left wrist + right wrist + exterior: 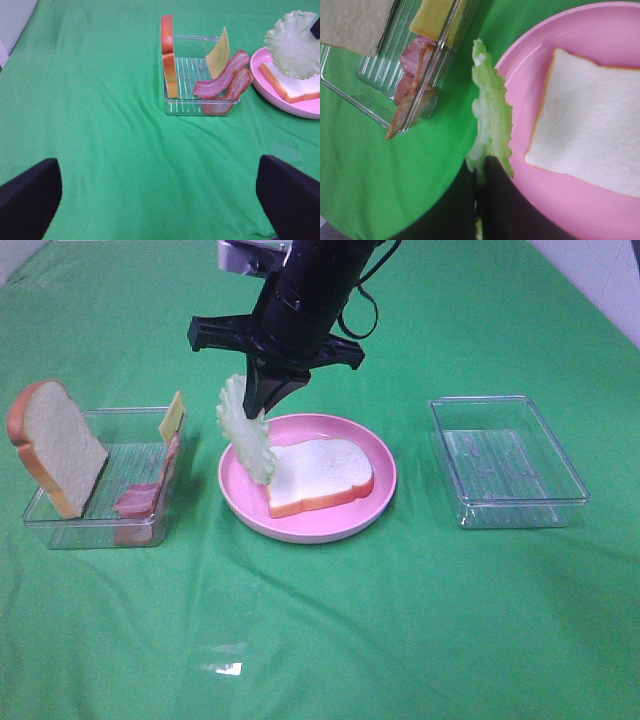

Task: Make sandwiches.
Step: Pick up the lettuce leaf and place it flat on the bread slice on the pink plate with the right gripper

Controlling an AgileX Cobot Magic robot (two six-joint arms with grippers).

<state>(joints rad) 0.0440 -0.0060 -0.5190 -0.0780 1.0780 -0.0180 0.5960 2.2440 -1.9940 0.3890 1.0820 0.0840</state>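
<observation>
The right black pincer (258, 405) pinches one ruffled pale-green lettuce leaf (248, 440) over the edge of one round pink plate (300, 530), where one white toy bread slice (320, 475) lies. One of two clear plastic trays (80, 533) holds another bread slice (55, 445), two reddish-pink bacon strips (222, 80), one yellow cheese square (218, 50). The left pincer (159, 200) is wide open, empty.
</observation>
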